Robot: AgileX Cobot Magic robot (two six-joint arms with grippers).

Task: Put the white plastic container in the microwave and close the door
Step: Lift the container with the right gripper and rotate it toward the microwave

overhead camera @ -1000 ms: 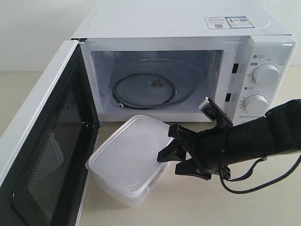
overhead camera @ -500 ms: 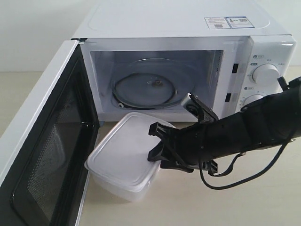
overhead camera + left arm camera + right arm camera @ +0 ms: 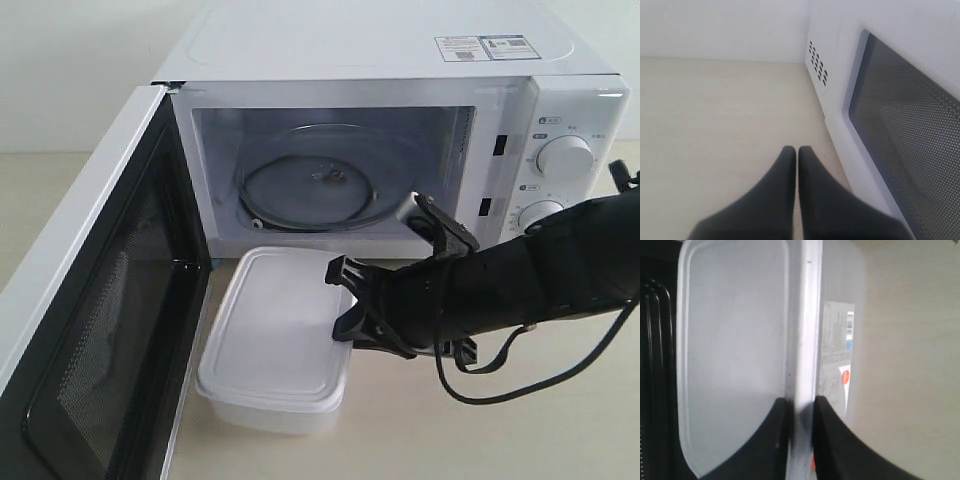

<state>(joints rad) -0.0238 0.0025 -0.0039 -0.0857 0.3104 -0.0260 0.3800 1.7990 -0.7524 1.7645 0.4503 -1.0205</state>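
The white plastic container (image 3: 275,335) sits on the table in front of the microwave (image 3: 380,50), lid on, and its label (image 3: 837,350) faces right. The door (image 3: 90,300) stands wide open on the left. My right gripper (image 3: 342,300) reaches in from the right, one finger on the lid and one on the side wall. In the right wrist view the gripper (image 3: 800,405) pinches the container (image 3: 735,340) by its rim. My left gripper (image 3: 797,150) is shut and empty, hovering over the table beside the outer face of the door (image 3: 910,135).
The glass turntable (image 3: 310,190) lies bare inside the microwave cavity. Two round knobs (image 3: 565,155) are on the right panel, close behind my right arm. A black cable (image 3: 530,375) loops under that arm. Bare table (image 3: 480,440) stretches to the right of the container.
My right gripper slid left onto the container's right edge and its jaws closed on the rim. The container turned and now lies square to the microwave front.
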